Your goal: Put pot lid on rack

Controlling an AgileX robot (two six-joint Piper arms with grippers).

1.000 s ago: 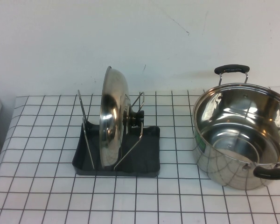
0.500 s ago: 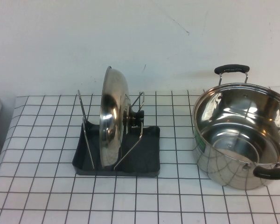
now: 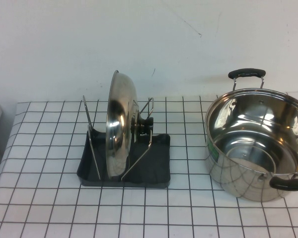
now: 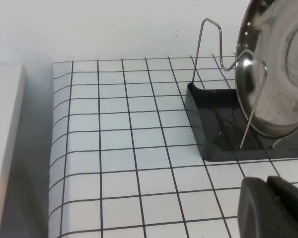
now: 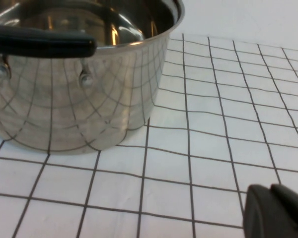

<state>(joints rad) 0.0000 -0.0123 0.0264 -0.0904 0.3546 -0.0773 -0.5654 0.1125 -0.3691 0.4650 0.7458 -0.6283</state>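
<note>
Lid stands on edge between the rack's wire loops. Left gripper near the rack, right gripper near the pot; both are shut.

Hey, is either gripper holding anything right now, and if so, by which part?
Nothing is held. The pot lid stands on edge in the rack, untouched. The left gripper and right gripper show only in their wrist views, above bare table.

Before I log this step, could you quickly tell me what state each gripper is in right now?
Left gripper: holds nothing, near the rack; shut.
Right gripper: holds nothing, near the steel pot; shut.
</note>
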